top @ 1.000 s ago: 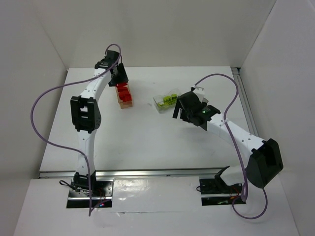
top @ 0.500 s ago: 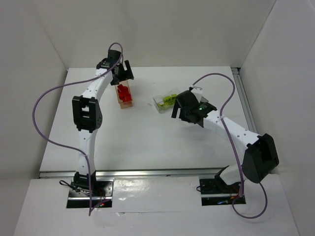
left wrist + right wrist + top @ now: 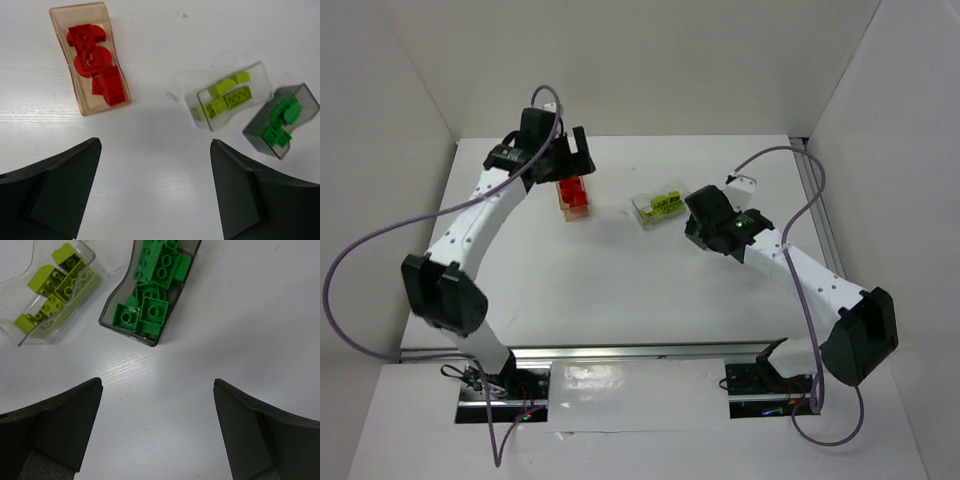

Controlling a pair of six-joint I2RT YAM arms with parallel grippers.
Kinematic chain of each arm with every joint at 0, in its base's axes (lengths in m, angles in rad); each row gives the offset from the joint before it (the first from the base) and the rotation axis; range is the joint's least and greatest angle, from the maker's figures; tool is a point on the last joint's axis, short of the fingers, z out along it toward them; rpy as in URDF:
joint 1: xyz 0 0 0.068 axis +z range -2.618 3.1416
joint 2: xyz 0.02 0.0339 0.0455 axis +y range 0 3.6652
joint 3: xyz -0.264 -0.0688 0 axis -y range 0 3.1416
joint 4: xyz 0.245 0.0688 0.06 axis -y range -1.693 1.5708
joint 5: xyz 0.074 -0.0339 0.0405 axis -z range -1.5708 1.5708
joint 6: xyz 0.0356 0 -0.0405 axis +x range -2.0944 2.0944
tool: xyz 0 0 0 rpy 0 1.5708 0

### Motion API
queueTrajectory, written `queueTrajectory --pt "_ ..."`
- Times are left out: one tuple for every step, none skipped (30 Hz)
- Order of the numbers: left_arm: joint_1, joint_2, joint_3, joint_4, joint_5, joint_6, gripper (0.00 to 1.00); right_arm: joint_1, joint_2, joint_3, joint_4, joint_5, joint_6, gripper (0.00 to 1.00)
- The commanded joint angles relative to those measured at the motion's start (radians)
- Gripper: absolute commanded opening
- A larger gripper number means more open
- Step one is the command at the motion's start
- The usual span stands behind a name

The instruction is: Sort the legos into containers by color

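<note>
1. In the right wrist view the smoky dark grey translucent plastic box runs off the top edge, taking part of its dark green studded bricks with it.
2. There the clear colourless plastic box is clipped by the left edge (some of its yellow-green bricks show only smeared through the wall).
3. The bottom edge cuts the fingers of the right gripper and, in its own view, of the left gripper.
4. From above, the right arm hides most of the grey box.
5. There the red bricks in the peach-orange translucent plastic box are too small to count.
</note>
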Motion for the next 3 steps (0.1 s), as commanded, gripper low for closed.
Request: queueTrajectory --pt "-0.041 -0.117 -0.145 -0.007 -0.035 0.017 0.99 0.002 -0.049 0.042 -0.049 0.094 0.03 1.0" --pt "-0.062 -0.175 -0.17 -0.007 -0.045 0.017 0.99 0.002 -0.049 0.042 -0.049 0.094 0.03 1.0" --pt "-0.062 -0.199 -0.193 -0.007 -0.054 0.008 0.99 0.002 -0.049 0.042 -0.04 0.085 0.03 1.0"
